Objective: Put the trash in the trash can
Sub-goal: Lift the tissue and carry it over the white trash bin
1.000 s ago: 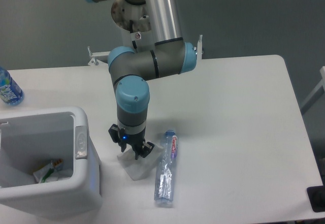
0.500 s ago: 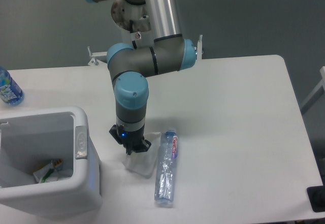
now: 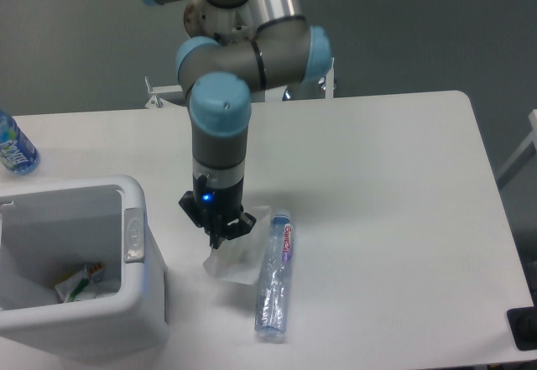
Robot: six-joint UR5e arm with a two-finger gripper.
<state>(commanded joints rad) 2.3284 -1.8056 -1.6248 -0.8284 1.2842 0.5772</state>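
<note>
My gripper [image 3: 218, 237] is shut on the crumpled white paper napkin [image 3: 237, 257], which hangs from the fingertips just above the table, between the trash can and the bottle. The crushed clear plastic bottle [image 3: 274, 278] with a red-and-purple label lies on the table to the right of the napkin, pointing toward the back edge. The white trash can [image 3: 134, 303] stands at the front left, its open top holding some scraps of wrapper. The gripper is right of the can's rim.
An intact blue-labelled water bottle [image 3: 13, 145] stands at the far left edge. A grey tab [image 3: 134, 234] sits on the can's right wall. A black object [image 3: 523, 328] shows at the front right corner.
The fingers closed on the napkin and rose, lifting the napkin off the table. The arm's wrist has moved up. The bottle has not moved.
</note>
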